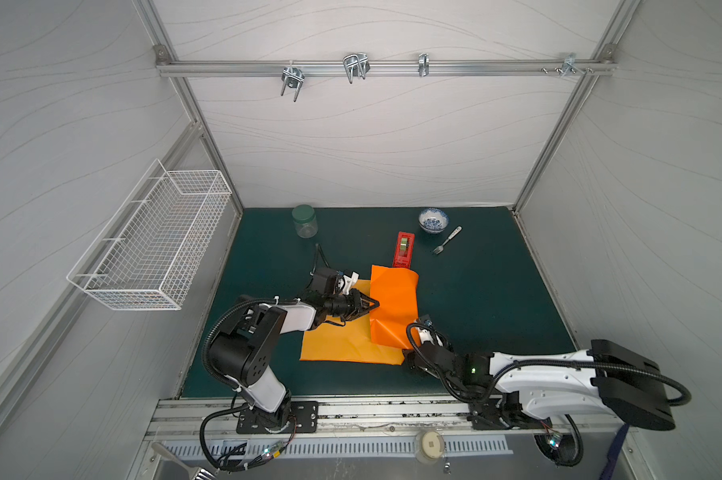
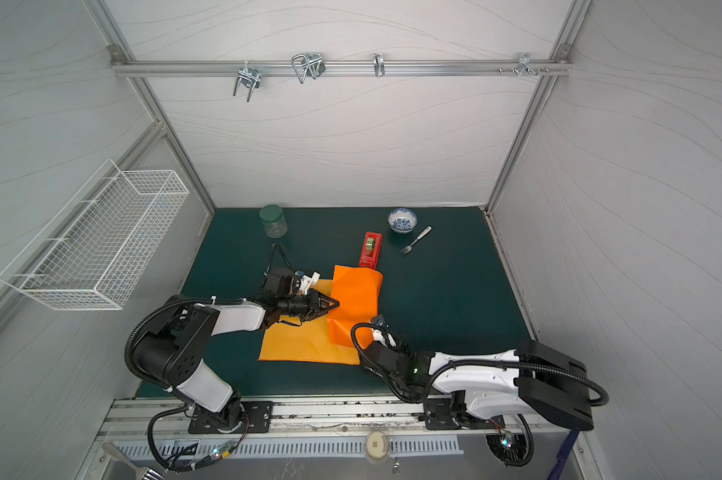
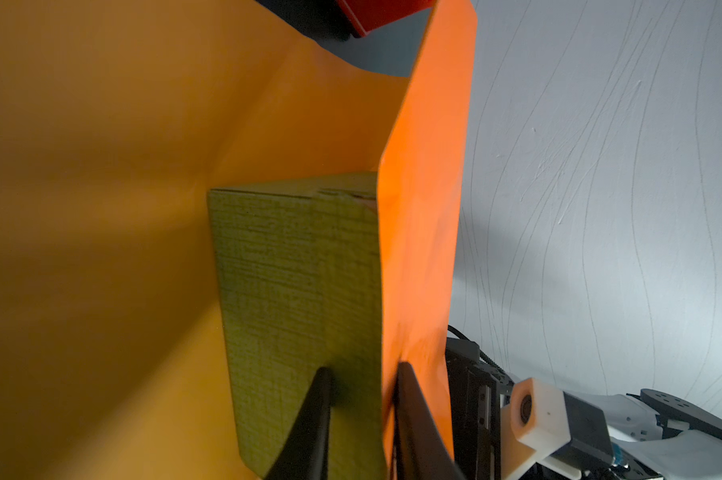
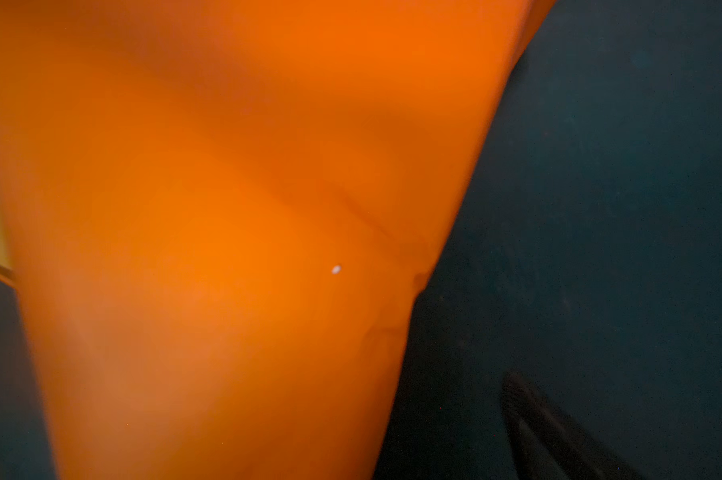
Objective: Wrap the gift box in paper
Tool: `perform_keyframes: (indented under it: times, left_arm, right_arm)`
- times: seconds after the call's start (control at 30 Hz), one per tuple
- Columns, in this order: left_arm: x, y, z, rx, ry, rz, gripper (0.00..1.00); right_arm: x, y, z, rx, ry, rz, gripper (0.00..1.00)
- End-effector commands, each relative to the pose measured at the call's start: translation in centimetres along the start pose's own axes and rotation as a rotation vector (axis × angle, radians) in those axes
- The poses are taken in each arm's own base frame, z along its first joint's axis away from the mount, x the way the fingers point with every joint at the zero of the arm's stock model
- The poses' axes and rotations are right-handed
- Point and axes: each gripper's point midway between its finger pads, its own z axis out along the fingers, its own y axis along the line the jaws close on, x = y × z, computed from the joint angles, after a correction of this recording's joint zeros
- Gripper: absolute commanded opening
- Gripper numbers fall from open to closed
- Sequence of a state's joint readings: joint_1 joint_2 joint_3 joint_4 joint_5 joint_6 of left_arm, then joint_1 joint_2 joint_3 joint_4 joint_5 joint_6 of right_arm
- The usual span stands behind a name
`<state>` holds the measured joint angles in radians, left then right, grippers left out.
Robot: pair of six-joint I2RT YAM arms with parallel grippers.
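**Left jaws pin the flap to the box, right jaws low at the near corner**

On my screens the large bright orange paper sheet [image 1: 342, 343] lies mid-way across the dark green surface [image 1: 496, 291]. In both top views its left part is flat and its right part is folded up and over into a raised flap [image 1: 394, 303]. The olive-green square cardboard gift box [image 3: 297, 291] sits on the sheet under that flap. I see it only in the left wrist view, where one textured face is bare and the paper covers the neighbouring face right up to the shared edge.

The left jaws reach in from the left and are clamped across that edge. One black finger [image 3: 313, 411] presses the bare green face. The other finger [image 3: 413, 415] presses the outside of the flap, so the paper is pinched against the box between them.

The right jaws sit low at the sheet's near right corner, hidden under the wrist in the top views. The right wrist view gives me one blurred dark finger [image 4: 538, 428] over the bare surface, apart from the paper. Its partner is out of sight, so I cannot tell how wide they stand.

A narrow red tape dispenser [image 1: 403, 249] lies just beyond the flap's far edge.
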<state>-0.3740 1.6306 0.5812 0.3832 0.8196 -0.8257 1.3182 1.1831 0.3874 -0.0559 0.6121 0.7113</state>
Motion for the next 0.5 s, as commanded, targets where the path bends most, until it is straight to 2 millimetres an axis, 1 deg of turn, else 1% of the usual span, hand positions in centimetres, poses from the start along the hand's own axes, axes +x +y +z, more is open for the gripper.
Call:
perform_keyframes:
  times: [0.0,0.17,0.33,0.47]
  left_arm:
    - [3.0,8.1,0.0,-0.289,0.029,-0.197,0.00]
    - [3.1,8.1,0.0,-0.290,0.030,-0.197,0.00]
    - [3.1,8.2,0.0,-0.290,0.031,-0.197,0.00]
    - [3.1,8.1,0.0,-0.289,0.031,-0.196,0.00]
  right_arm:
    - [0.1,-1.8,-0.5,0.105,-0.004,0.030,0.92]
    - [1.1,-2.8,-1.3,0.123,0.031,0.034,0.85]
    - [2.9,-3.9,-1.8,0.133,0.093,0.046,0.76]
    - [3.7,-3.7,-1.8,0.108,0.127,0.037,0.71]
